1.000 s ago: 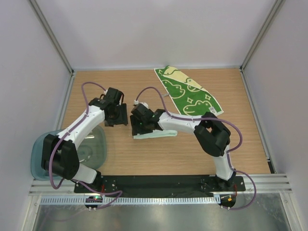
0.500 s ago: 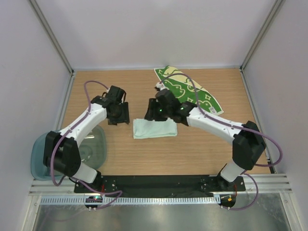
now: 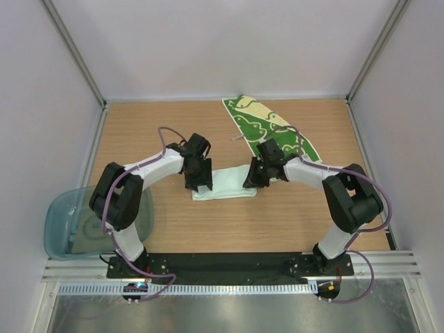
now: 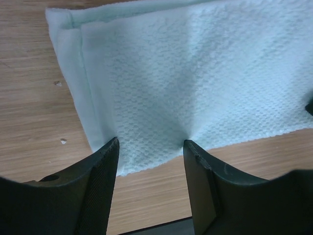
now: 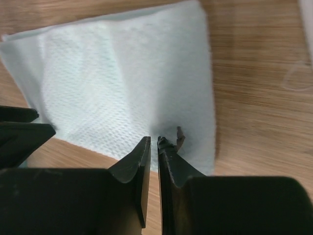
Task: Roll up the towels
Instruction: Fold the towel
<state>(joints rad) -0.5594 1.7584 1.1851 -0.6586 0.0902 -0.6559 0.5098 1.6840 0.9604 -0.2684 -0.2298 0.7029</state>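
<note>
Translucent teal-grey bin (image 3: 57, 220): near-left corner of wooden tabletop (image 3: 277, 222); faint circular mark inside, possibly moulded base. Pale specks (image 4: 58, 83) on wood grain. White enclosure walls (image 3: 208, 48). Black base plate (image 3: 229, 263) along near edge.

nubbly cloth mint towel (image 4: 205, 73), matt wooden table (image 4: 29, 98)

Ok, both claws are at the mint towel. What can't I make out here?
Right wrist view: whether the right claw, nearly closed at the edge of the mint towel, has pinched cloth; its own fingers hide it.
Top view: both claws' tips, under the wrists; part of the green towel, under the right arm.
Left wrist view: past the left claw, the towel's right end, cut off by the frame edge.
</note>
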